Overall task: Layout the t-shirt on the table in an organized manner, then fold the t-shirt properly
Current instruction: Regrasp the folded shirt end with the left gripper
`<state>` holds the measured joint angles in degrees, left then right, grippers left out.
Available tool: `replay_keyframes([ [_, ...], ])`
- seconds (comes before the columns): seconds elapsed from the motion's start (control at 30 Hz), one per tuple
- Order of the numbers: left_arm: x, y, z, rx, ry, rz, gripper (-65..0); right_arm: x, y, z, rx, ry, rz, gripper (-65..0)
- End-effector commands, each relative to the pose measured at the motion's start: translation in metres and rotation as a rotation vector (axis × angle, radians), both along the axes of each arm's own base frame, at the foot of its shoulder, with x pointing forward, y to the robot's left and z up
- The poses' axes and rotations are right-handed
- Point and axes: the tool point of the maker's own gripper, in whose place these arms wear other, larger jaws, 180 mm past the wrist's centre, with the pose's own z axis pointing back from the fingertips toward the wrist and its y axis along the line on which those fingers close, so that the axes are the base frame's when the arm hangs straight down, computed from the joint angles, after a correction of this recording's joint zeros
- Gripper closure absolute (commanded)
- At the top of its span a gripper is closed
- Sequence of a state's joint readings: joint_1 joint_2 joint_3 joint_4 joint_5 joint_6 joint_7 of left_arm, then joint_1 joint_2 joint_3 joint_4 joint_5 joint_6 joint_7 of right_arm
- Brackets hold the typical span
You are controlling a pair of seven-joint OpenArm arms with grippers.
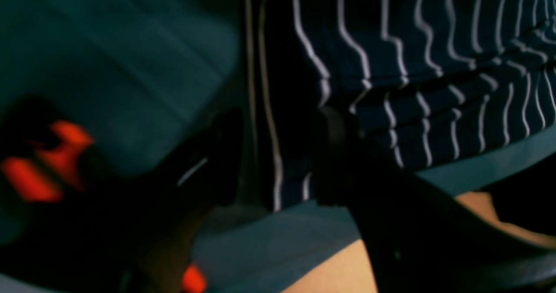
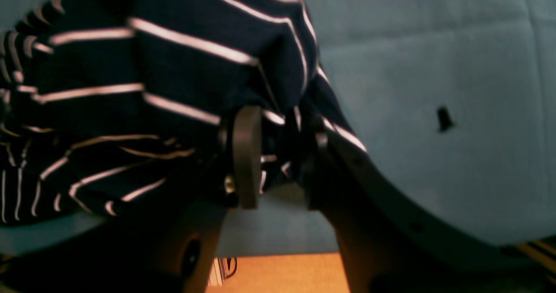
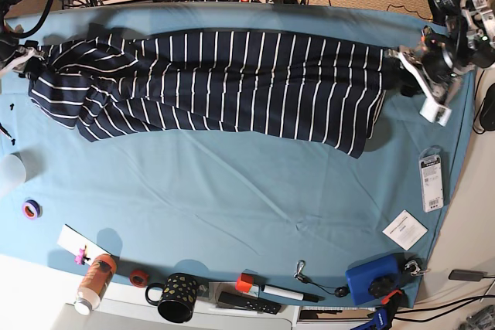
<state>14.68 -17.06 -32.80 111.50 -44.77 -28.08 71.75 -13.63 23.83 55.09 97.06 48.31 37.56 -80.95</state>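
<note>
The t-shirt [image 3: 224, 83] lies as a long band across the far half of the table [image 3: 232, 191], running from about 9 o'clock to about 3 o'clock in the base view, so the layout step is only partly done. The middle of the cloth looks fairly flat, with the stripes running straight, but the end at 9 o'clock is bunched and twisted, and the lower edge near 3 o'clock hangs in a skewed corner. No fold is made yet; the garment is not spread to its full shape, and neither sleeves nor collar can be told apart. The right gripper [image 2: 278, 154] is at the 9 o'clock end: in its wrist view the two fingers stand a little apart with striped cloth between them, so it seems to be just loosening on the fabric, though the blur does not let one say if the cloth is pinched or free. The left gripper [image 1: 278, 154] is at the 3 o'clock end; its wrist view is dark and smeared, its fingers stand apart with a strip of hem between them, and again one cannot tell if they hold it. What is left, by this judgement, is the flattening of both ends and then all of the folding.
</note>
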Motion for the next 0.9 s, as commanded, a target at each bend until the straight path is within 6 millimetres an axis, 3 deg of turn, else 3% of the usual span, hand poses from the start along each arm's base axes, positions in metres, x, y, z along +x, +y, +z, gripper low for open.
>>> replay_keyframes([
  [0.0, 0.010, 0.007, 0.021, 0.020, -0.083, 0.007, -27.6, 0.007, -0.006, 0.015, -0.034, -0.038, 0.011, -16.0],
  [0.1, 0.020, 0.010, 0.047, 0.024, -0.210, 0.032, -28.7, 0.007, -0.006, 0.016, -0.033, -0.039, 0.011, -15.9],
  [0.17, 0.021, 0.004, 0.047, 0.011, -0.231, 0.019, -33.4, 0.007, -0.006, 0.015, -0.034, -0.038, 0.011, -15.9],
  [0.23, 0.018, -0.006, 0.040, 0.014, -0.211, -0.010, -36.5, 0.007, -0.006, 0.015, -0.034, -0.038, 0.011, -15.9],
  [0.43, 0.019, -0.037, 0.022, 0.038, -0.158, -0.073, -36.7, 0.007, -0.007, 0.015, -0.032, -0.038, 0.007, -16.0],
  [0.7, 0.028, -0.047, 0.000, 0.041, -0.092, 0.007, -36.8, 0.007, -0.007, 0.015, -0.021, -0.039, -0.013, -15.9],
  [0.87, 0.030, -0.050, -0.030, -0.015, 0.029, 0.037, -36.8, 0.007, -0.007, 0.015, -0.022, -0.038, -0.013, -15.9],
])
